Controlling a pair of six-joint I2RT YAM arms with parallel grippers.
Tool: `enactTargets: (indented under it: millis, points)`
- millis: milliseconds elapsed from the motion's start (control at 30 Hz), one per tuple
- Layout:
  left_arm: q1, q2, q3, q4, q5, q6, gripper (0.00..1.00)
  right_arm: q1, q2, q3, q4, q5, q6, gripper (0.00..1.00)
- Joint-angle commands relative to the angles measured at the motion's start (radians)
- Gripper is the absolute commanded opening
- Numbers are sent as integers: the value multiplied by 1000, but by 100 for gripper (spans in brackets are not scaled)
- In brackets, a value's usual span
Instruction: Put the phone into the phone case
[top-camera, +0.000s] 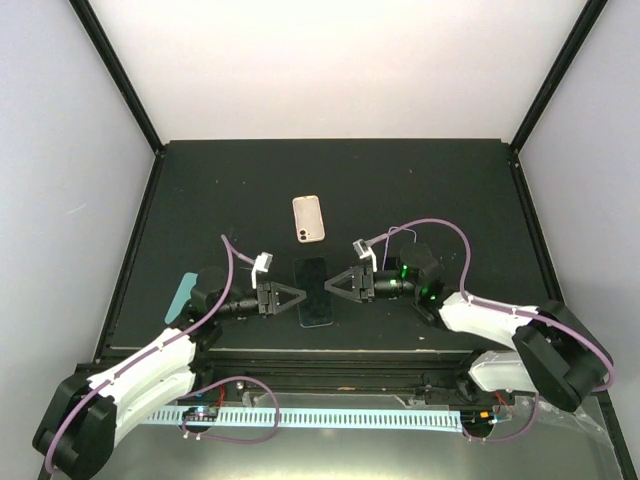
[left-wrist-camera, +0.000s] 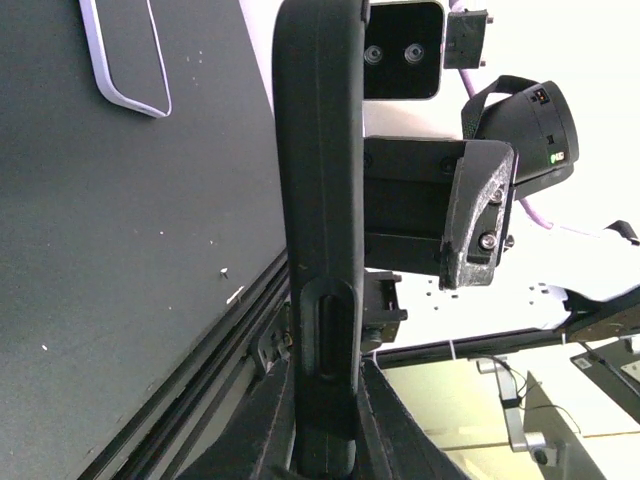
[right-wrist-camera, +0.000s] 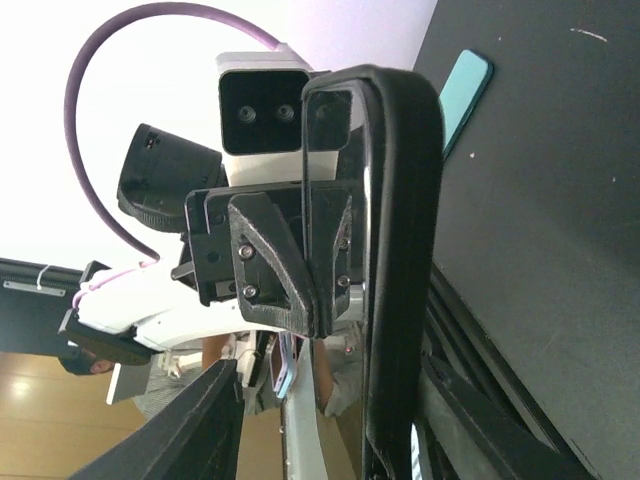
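Sitting between the two tools at the lower middle of the top view, the black phone case shows its broad face to the camera. Its long axis runs up the frame, over the near part of the dark surface. The left tool is clamped on the case's left long edge. In the left wrist view its fingers press the case from both sides at the bottom of the frame. The right tool meets the opposite long edge, but its jaws stand apart. In the right wrist view one finger sits well off the case with a clear gap (the other is close beside it), so this tool grips nothing. The left arm's wrist camera shows at the upper middle of that view. The pale pink phone lies flat on the surface just above the case in the top view, apart from it. A teal flat slab rests at the surface's left edge, beside the left arm.
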Motion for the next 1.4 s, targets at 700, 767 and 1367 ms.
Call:
enactTargets:
  millis: [700,767,1367]
  points:
    - [4,29,51,78,-86,34,1,96,-60,-69,-39,-21,12,40]
    - [4,22,62,31,-104,71,2,96,-70,-69,-57,-9,28,35]
    - [3,68,135,-140,-35,237,1,95,-160,-81,-31,76,116,9]
